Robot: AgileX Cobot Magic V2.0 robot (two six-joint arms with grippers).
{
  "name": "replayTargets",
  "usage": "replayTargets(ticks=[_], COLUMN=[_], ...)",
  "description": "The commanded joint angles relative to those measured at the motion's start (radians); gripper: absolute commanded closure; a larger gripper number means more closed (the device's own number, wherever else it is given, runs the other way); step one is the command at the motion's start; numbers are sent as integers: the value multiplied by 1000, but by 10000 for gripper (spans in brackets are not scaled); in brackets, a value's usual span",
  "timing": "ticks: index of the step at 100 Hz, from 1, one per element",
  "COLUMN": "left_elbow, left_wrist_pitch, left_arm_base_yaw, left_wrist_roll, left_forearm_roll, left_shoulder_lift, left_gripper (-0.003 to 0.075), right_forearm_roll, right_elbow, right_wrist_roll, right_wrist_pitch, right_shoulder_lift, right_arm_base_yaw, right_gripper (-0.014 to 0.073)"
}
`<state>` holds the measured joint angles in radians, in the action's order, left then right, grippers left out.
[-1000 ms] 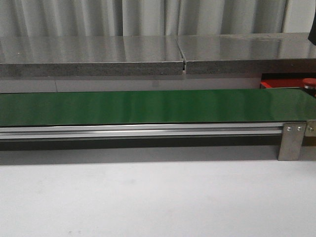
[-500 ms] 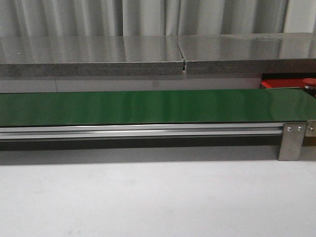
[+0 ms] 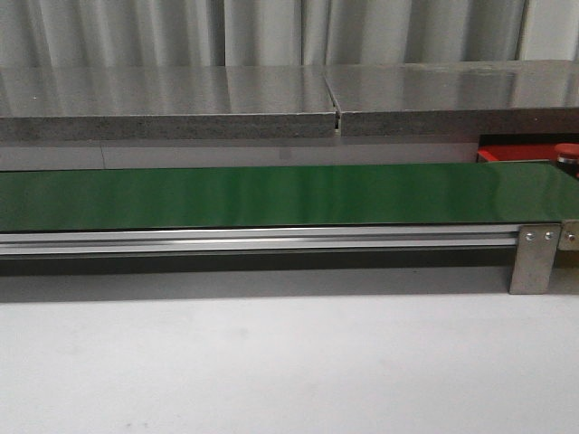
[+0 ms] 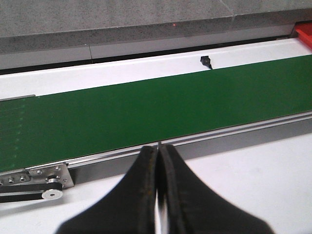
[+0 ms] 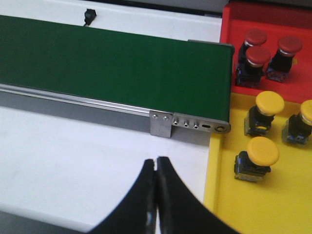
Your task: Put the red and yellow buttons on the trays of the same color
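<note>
Nearest to us, the left claw point(image 4: 157, 161) is pressed fully together over the white bench point(image 4: 253, 175), holding nothing. The right claw point(image 5: 156, 168) is likewise closed and empty. Beyond both claws runs the green belt point(image 5: 112, 63). At the belt's right end, three yellow buttons point(image 5: 262, 151) stand on the yellow tray point(image 5: 219, 195). Farther back, three red buttons point(image 5: 257, 56) stand clustered on the red tray point(image 5: 229, 29).

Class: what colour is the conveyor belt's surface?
Dark green belt, plain and unpatterned; the front view shows it best.
</note>
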<state>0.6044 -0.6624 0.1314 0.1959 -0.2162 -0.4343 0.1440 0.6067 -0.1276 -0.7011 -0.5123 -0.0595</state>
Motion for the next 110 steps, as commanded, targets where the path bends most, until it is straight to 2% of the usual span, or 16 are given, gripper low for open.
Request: replayTargets(ticks=[1, 29, 47, 61, 94, 101, 110], left_elbow=[24, 24, 49, 109, 259, 275, 294], left_wrist_pitch=[74, 78, 152, 157, 106, 106, 102], left_arm_base_yaw=[8, 8, -19, -95, -356, -391, -429], left_wrist_roll=[-9, -9, -10, -83, -87, -87, -87], left_forearm_roll=[-18, -12, -6, -4, -33, -24, -6], left_shoulder_lift=[-5, -7, -59, -177, -482, -531, -586], left_gripper=[739, 739, 740, 740, 733, 686, 542], right_forearm_roll=[-2, -2, -2, -2, -2, -2, -2], right_elbow=[2, -19, -19, -19, -19, -19, -19], right_wrist_roll=[-11, -11, -11, -11, -11, -11, -11], right_wrist_pitch=[78, 70, 64, 64, 64, 64, 64], right_shoulder_lift=[64, 159, 159, 159, 159, 159, 159], right_arm_base_yaw=[0, 0, 0, 0, 0, 0, 0], right_gripper=[715, 715, 715, 715, 715, 715, 715])
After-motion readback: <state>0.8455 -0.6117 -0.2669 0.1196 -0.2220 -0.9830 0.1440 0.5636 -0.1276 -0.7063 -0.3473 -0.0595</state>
